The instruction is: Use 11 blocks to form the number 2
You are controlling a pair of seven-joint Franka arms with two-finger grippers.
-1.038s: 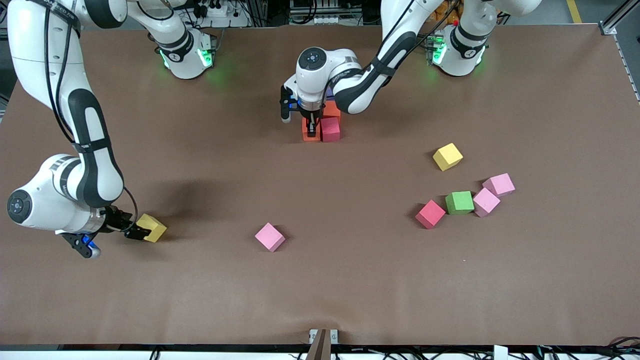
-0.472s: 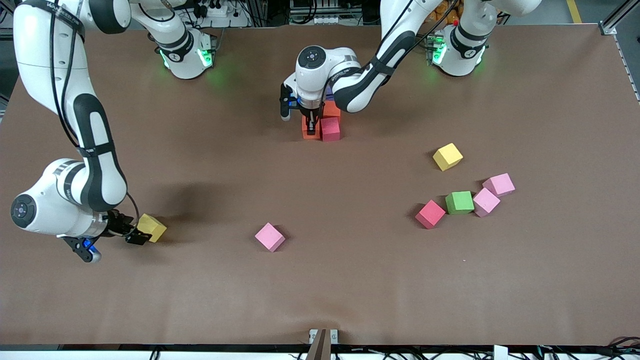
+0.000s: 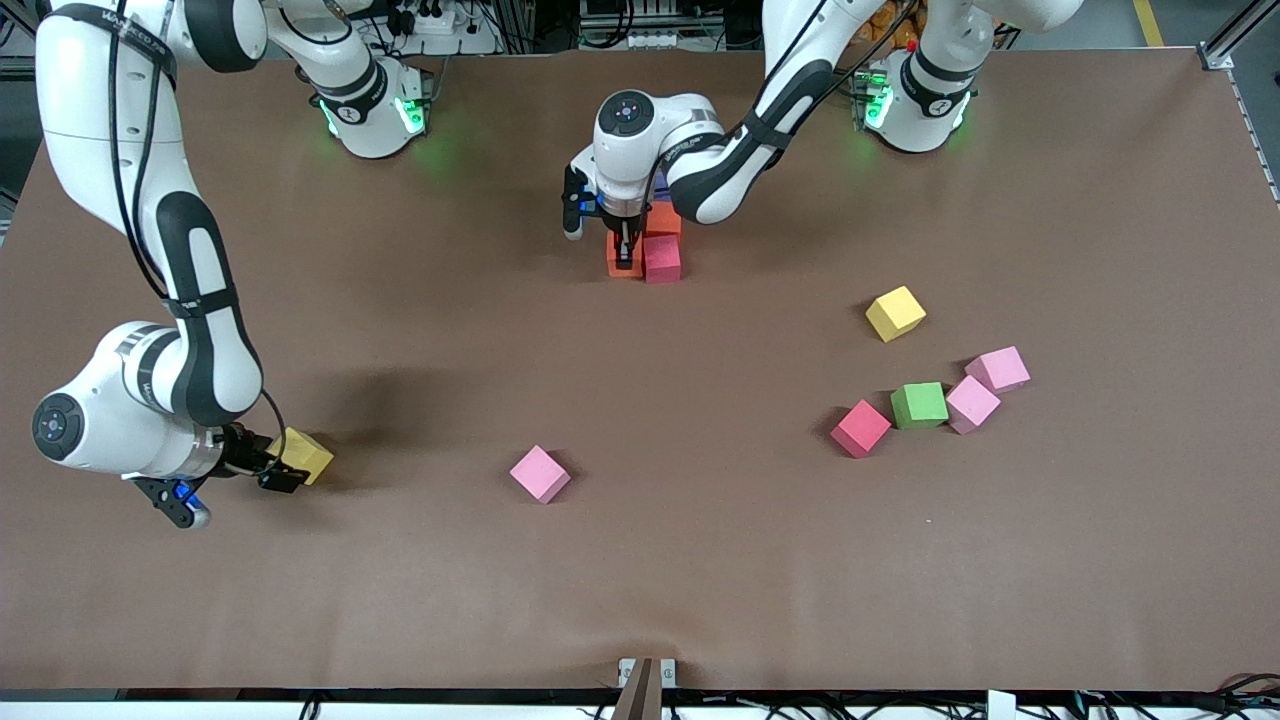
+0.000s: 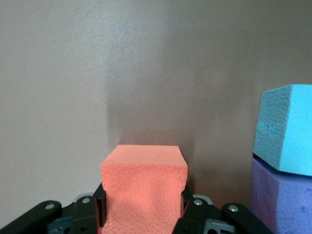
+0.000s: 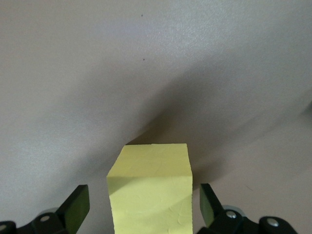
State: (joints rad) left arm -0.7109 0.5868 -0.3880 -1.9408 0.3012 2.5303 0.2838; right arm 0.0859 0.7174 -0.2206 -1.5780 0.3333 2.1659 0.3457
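Left gripper (image 3: 624, 258) pinching orange block (image 4: 144, 187); right gripper (image 5: 144, 207) open.

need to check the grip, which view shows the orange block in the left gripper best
The left wrist view: the orange block fills the foreground, pinched and dented between the left gripper's fingers. The front view shows only a sliver of it under the arm, beside a red block. The right wrist view does not show it.
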